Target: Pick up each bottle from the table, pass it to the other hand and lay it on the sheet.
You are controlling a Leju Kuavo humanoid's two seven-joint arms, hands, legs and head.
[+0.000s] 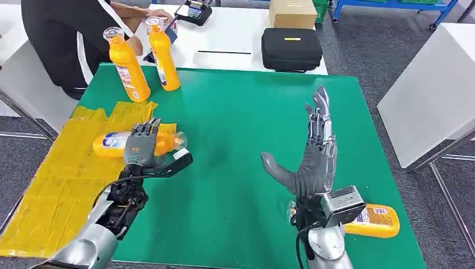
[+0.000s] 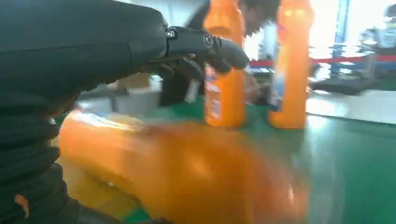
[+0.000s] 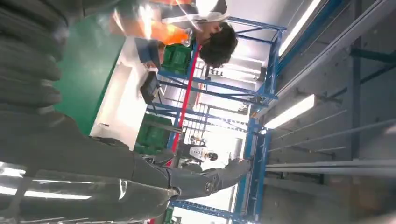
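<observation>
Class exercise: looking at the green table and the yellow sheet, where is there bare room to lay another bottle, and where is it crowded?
Free: the near stretch of the yellow sheet, below the lying bottle under the left hand; also the green table between both hands and toward the far right corner. Crowded: the far left corner with two upright bottles, and beside the right hand, where a bottle lies.
</observation>
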